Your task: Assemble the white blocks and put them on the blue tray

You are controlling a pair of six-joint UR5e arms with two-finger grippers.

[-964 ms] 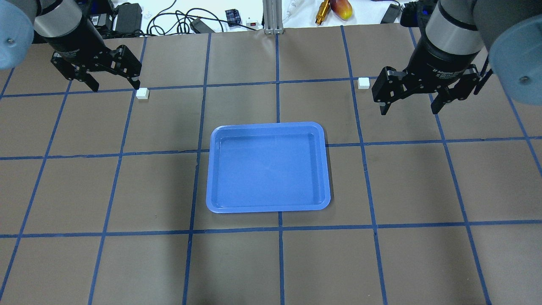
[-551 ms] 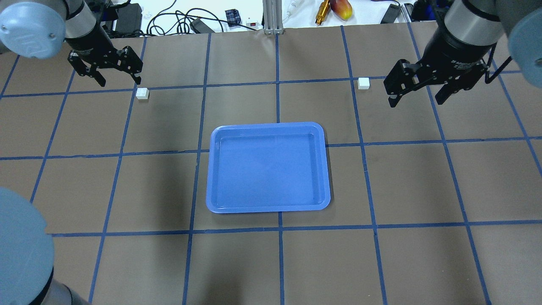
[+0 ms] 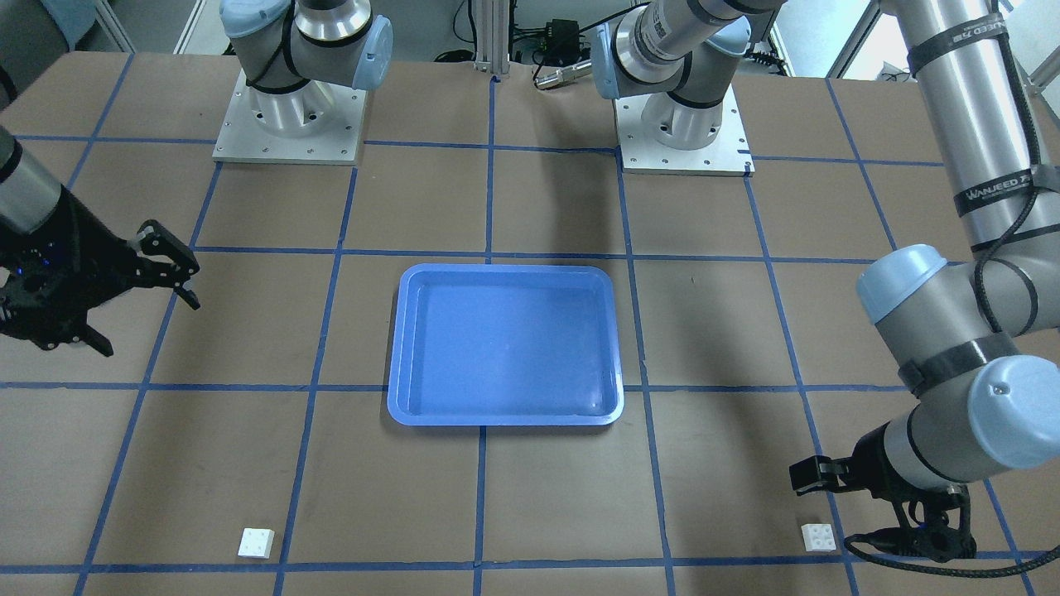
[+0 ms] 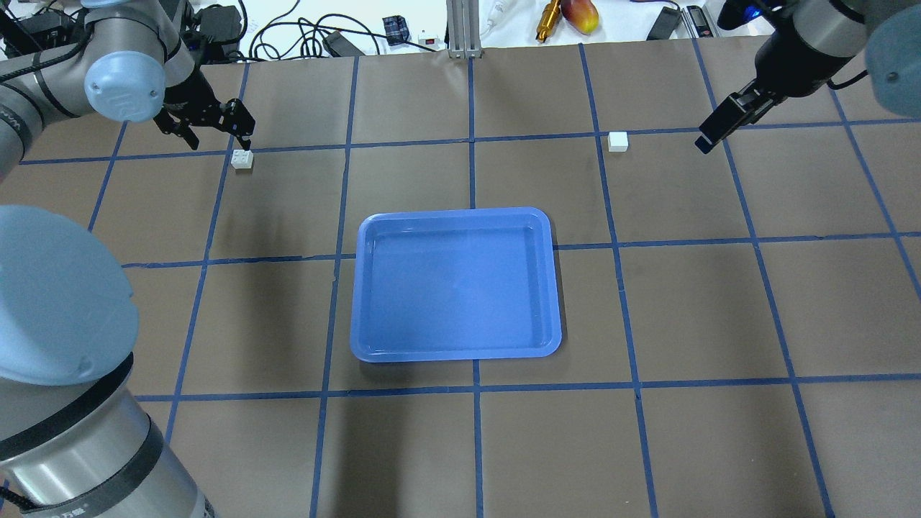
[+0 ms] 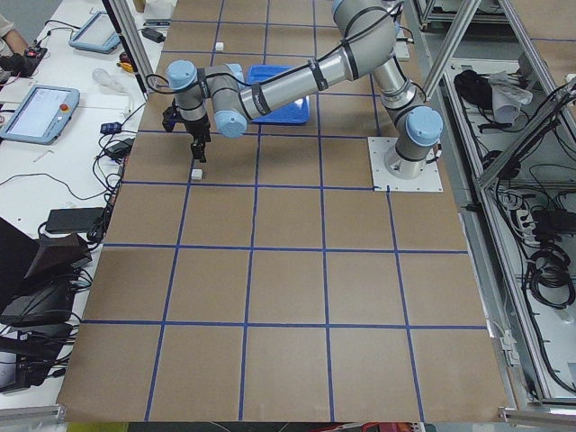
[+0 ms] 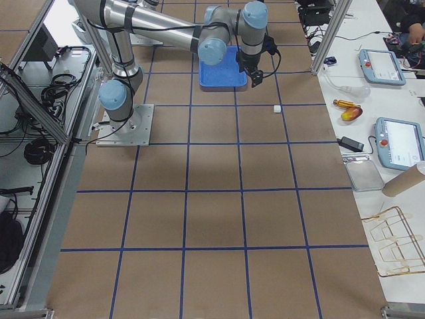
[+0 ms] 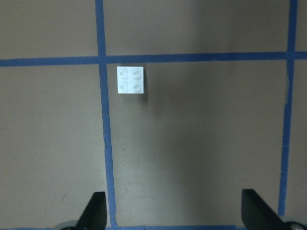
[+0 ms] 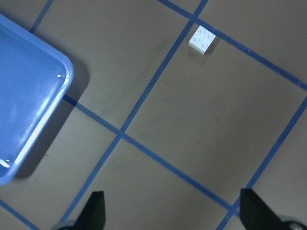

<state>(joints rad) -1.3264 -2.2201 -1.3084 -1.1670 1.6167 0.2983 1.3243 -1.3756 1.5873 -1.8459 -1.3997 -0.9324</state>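
The blue tray (image 4: 455, 214) lies empty at the table's middle; it also shows in the front view (image 3: 505, 271) and at the left of the right wrist view (image 8: 29, 91). One white studded block (image 4: 242, 159) lies on the far left, just below and right of my open, empty left gripper (image 4: 220, 140). In the left wrist view this block (image 7: 131, 80) sits ahead of the open gripper (image 7: 175, 218). A second white block (image 4: 617, 141) lies on the far right. My right gripper (image 4: 709, 137) is to its right, open and empty (image 8: 172, 218), with that block (image 8: 202, 39) ahead.
Cables, power supplies, a gold tool (image 4: 548, 18) and a fruit (image 4: 580, 14) lie beyond the table's far edge. My left arm's elbow (image 4: 57, 302) fills the overhead view's lower left. Both arm bases (image 3: 288, 116) stand at the robot's side.
My left gripper has moved right and down toward the left block. My right gripper has moved farther forward and right and turned edge-on to the overhead camera. Blocks and tray have not moved.
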